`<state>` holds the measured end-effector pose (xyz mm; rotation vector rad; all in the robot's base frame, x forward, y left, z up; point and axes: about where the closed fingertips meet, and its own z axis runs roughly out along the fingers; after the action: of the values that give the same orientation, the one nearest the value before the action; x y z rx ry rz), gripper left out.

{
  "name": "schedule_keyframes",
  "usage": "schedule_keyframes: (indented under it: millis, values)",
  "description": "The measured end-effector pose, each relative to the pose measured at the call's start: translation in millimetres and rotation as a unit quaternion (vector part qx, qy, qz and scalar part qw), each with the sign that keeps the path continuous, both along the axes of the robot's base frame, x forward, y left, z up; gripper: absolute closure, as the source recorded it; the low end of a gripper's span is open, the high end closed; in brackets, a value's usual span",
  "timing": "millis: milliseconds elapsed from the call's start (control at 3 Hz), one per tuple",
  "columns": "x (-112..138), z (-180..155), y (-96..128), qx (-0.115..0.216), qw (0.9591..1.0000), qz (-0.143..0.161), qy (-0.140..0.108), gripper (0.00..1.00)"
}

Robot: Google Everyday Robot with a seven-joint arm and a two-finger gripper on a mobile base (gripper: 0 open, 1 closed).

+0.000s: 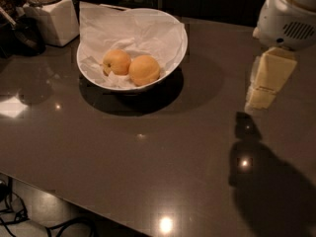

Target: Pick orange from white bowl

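Note:
The orange [144, 69] lies in the white bowl [170, 69] at the back left of the table, on crumpled white paper. It touches a paler yellow-orange fruit [116, 61] to its left. My gripper [259, 99] hangs at the right side of the view, above the table. It is well to the right of the bowl and apart from it. It holds nothing that I can see. The white arm housing [291, 14] sits above it at the top right corner.
A white square-based jar [52, 15] stands at the back left, next to the bowl. The dark glossy table [148, 162] shows the gripper's shadow at the lower right. Its front edge runs diagonally at the lower left, with cables [29, 221] on the floor below.

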<state>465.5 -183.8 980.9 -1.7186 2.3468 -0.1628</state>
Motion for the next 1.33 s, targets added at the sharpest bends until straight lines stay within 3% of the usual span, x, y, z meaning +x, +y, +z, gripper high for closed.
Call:
schedule_keyframes:
  millis: [333,667,1000,1333]
  values:
    - [25.3,4.9,25.5,-0.013,0.9999,0.002,-0.006,0.0]
    - [31.7,9.1,31.9,-0.006,0.9998,0.004,-0.02,0.0]
    - [76.1,17.9,92.1,-0.002,0.9991,0.038,-0.017,0.0]
    - [104.4,21.2,131.8,-0.008,0.9973,0.068,-0.026,0.0]
